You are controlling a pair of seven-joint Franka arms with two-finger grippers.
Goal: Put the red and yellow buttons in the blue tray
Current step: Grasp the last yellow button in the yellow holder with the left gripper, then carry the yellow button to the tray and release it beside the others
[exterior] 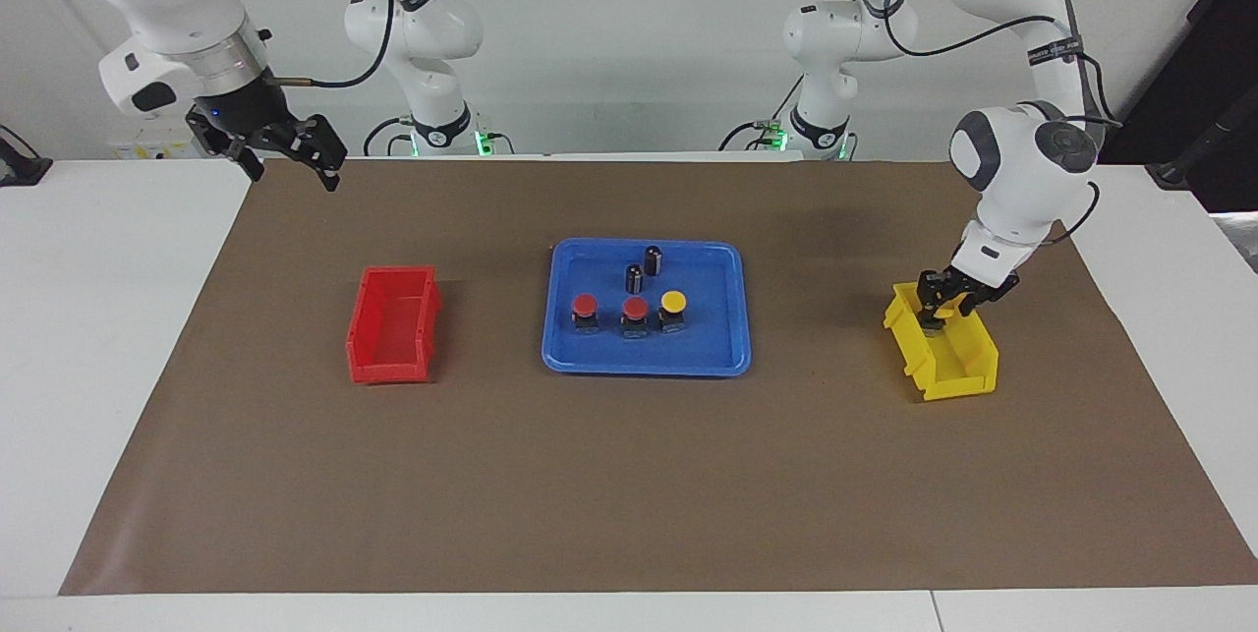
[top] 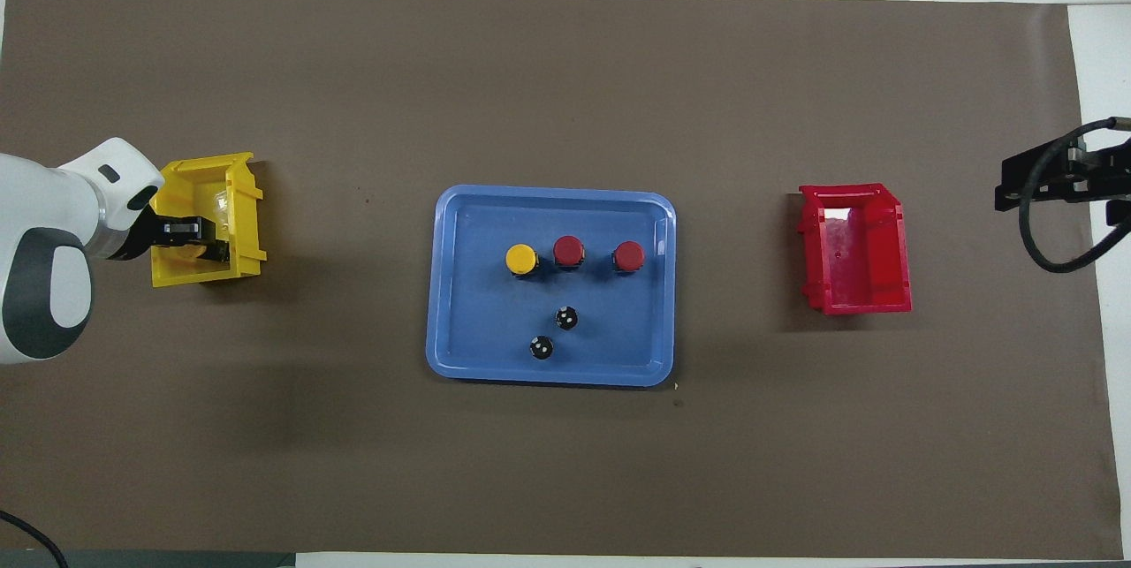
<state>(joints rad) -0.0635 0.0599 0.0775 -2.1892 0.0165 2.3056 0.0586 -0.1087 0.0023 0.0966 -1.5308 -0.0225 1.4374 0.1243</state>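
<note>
My left gripper [exterior: 936, 310] down in yellow bin [exterior: 961, 369], closing on last yellow button [top: 187, 252]; blue tray [exterior: 722, 350] lies toward table middle; right gripper [exterior: 285, 158] spread, waiting.

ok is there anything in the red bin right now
No, the red bin shows only its bare floor in the overhead view, and both red buttons stand in the blue tray.
</note>
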